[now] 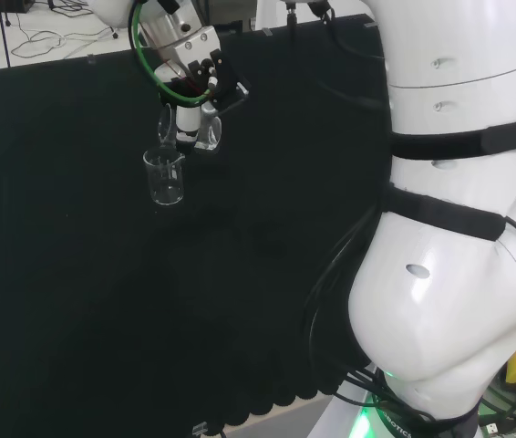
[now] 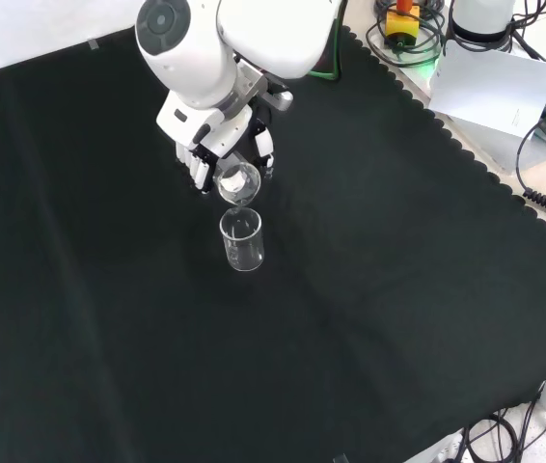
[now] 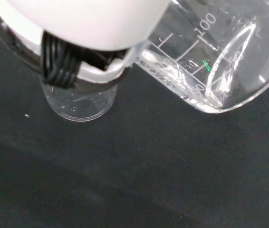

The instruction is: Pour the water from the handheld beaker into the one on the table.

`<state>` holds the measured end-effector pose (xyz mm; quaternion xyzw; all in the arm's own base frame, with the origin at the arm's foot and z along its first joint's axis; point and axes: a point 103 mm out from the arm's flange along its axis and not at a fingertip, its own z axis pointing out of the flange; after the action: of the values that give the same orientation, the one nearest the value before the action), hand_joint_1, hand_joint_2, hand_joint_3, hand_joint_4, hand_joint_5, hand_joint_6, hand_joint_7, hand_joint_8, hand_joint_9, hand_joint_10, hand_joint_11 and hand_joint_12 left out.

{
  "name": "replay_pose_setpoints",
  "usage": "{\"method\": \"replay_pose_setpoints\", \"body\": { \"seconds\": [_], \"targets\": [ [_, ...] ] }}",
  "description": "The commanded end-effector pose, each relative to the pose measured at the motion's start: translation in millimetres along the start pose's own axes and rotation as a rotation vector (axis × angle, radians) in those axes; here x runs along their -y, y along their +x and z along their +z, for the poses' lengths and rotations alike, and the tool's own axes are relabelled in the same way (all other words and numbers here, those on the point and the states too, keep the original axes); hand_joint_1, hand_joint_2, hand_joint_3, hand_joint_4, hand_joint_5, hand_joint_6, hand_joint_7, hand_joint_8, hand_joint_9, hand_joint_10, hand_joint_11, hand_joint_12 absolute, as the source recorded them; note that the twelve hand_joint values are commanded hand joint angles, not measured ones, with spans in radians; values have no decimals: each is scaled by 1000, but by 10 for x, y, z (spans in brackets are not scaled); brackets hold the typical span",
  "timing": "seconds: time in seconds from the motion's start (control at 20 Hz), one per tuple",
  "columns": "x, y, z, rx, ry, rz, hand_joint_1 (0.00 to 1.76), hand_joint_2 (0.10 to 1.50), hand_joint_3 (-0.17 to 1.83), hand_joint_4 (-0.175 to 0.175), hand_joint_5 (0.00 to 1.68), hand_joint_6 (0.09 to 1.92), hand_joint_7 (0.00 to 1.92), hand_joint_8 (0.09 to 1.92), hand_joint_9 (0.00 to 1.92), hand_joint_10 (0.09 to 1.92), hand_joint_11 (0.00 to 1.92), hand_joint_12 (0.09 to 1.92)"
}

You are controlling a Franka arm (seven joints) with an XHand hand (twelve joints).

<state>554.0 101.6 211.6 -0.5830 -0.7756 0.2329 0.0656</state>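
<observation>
Clear glass catches the light just above the black cloth (image 2: 398, 318): the robot's black and white hand (image 2: 217, 154) has its fingers curled round a small clear glass beaker with printed graduations (image 2: 238, 182), holding it tipped well over, mouth downward and toward the front camera. Directly beneath its lip stands the second clear glass beaker, upright on the cloth (image 2: 242, 240); in the head view the tilted beaker (image 1: 166, 128) sits just above and slightly to the right of the standing one (image 1: 164, 177), lip close over rim, though I cannot tell whether they touch. From the wrist camera, water is gathered in the low side of the tilted beaker (image 3: 210, 57), pooled toward the spout (a thin silvery wedge, not much of it), and the standing beaker (image 3: 80, 102) shows behind the hand (image 3: 77, 23). I judge the pour itself to be the step in hand, probably well along. What comes next, to my eye, calls for a little more tilt with the spout kept over the lower rim, then a slow return to upright without knocking the standing beaker.
</observation>
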Motion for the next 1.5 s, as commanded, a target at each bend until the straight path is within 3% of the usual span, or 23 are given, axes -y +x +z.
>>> {"method": "replay_pose_setpoints", "body": {
  "seconds": [0.05,0.85,1.5],
  "targets": [
    [-20,42,-8,25,23,-1,1404,713,683,-175,1040,1040,1067,1109,1122,946,1011,868],
    [-58,67,-40,85,109,42,1404,716,678,-175,1038,1042,1063,1112,1121,947,1013,867],
    [-23,115,-129,146,125,67,1404,718,676,-175,1037,1043,1062,1113,1121,946,1017,866]
  ]
}}
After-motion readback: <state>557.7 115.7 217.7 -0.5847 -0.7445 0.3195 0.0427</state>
